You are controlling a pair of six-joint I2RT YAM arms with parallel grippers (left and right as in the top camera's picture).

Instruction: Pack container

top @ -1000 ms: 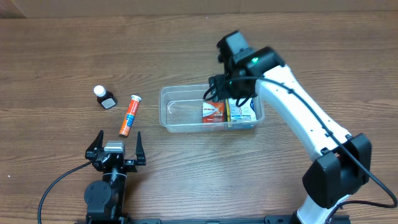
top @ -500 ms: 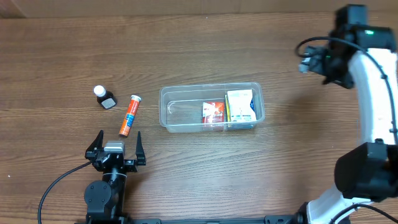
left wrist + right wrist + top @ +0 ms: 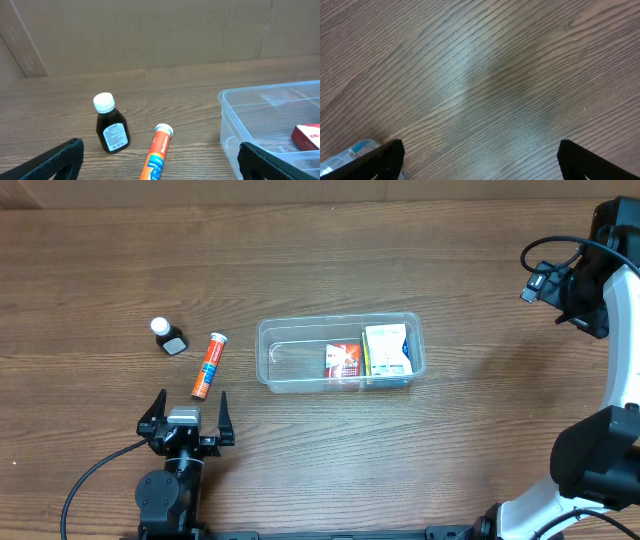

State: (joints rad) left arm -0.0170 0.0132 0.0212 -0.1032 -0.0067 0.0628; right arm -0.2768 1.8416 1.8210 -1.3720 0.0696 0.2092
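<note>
The clear container [image 3: 290, 358] sat mid-frame, a red box [image 3: 343, 359] and white box [image 3: 386, 350] in its right end. An orange tube [image 3: 209, 365] and dark bottle [image 3: 169, 337] lay outside, to its left. The left gripper [image 3: 186, 418] and right gripper [image 3: 480, 155] gaped empty; fetching the tube looked next.

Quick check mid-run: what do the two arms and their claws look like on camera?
The right arm has white links with black joints and a black cable looping by its wrist. The left arm is mostly black, with a black lead trailing from its base. Both the left claw and right claw have black, wedge-shaped fingers. No markings are readable.
</note>
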